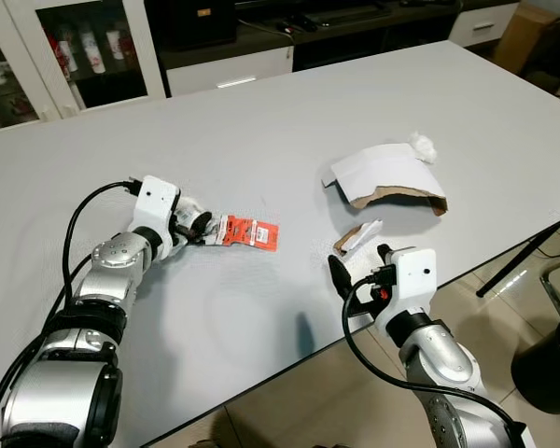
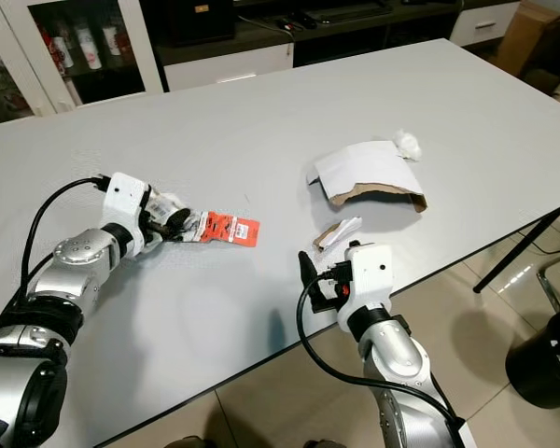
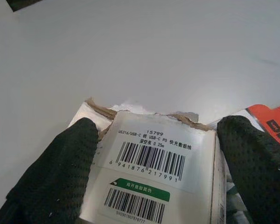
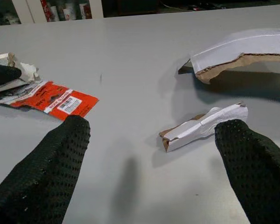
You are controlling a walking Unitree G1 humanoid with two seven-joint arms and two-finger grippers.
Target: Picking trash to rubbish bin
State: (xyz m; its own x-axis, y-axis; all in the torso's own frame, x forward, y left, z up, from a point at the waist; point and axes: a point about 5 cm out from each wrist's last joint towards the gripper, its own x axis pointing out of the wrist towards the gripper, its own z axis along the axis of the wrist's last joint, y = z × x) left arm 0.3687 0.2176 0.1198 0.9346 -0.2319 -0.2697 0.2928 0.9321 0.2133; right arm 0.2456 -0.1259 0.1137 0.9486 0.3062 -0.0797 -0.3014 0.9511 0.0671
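Note:
My left gripper [image 1: 202, 227] rests on the grey table [image 1: 261, 121] at the left, shut on a torn white carton [image 3: 151, 163] that carries barcode labels. An orange packet [image 1: 250, 231] lies flat just beyond the carton, touching it. At the table's near edge my right gripper [image 1: 359, 266] is open, its fingers [image 4: 60, 154] spread wide. A small torn strip of cardboard [image 4: 203, 126] lies on the table just ahead of it, between the lines of the two fingers and untouched. Farther back lie a large curved piece of white cardboard [image 1: 387, 173] and a white paper wad [image 1: 423, 147].
A black rubbish bin [image 1: 553, 366] stands on the tiled floor to the right, below the table edge, beside a table leg [image 1: 518, 264]. Glass-door cabinets [image 1: 84, 47] line the wall beyond the far side of the table.

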